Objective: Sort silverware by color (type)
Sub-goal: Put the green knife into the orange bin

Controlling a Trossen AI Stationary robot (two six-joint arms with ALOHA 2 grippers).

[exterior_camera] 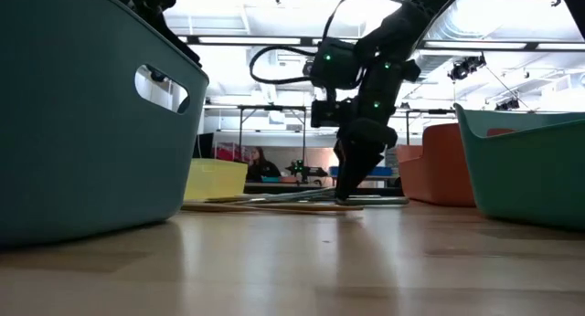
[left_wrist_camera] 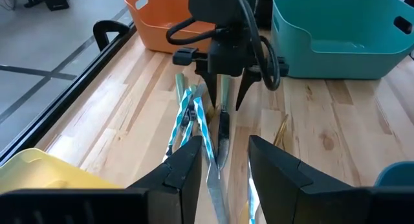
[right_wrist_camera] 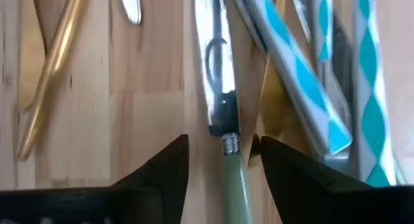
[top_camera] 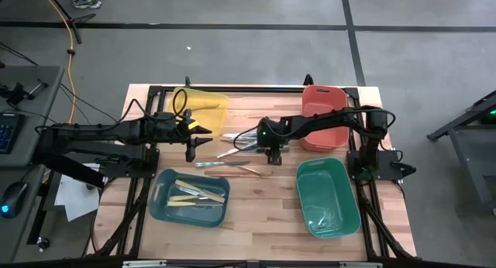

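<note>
**Right wrist view: parted fingers straddle a green-handled knife**

Your right gripper (right_wrist_camera: 223, 162) is down at the tabletop with its two dark fingers apart. Between them lies a knife with a pale green handle (right_wrist_camera: 234, 179) and a shiny blade (right_wrist_camera: 215, 68). The fingers sit on either side of the handle with wood showing in the gaps, so nothing is clamped. Whether a fingertip brushes the handle, you cannot tell.

In the high view the right arm (top_camera: 325, 122) reaches from its base at the table's right edge leftward, passing across the middle of the orange bin (top_camera: 324, 113), with the wrist bent so the gripper points straight down at the middle of the table. The low view shows its tips at the wood, in among the flat-lying utensils.

The loose silverware pile (top_camera: 236, 153) lies under and just left of that gripper: teal-patterned pieces (right_wrist_camera: 310, 88), silver ones, and a gold utensil (right_wrist_camera: 48, 68) off to one side.

Your left gripper (left_wrist_camera: 217, 169) hovers just left of the pile, fingers apart and holding nothing, aimed across it at the right arm. The left arm (top_camera: 101, 132) stretches in from the table's left, beside the yellow bin (top_camera: 203, 107).

Cream-yellow utensils (top_camera: 198, 193) lie in the blue bin (top_camera: 161, 207) at near left. The green bin (top_camera: 326, 197) sits at near right.
</note>
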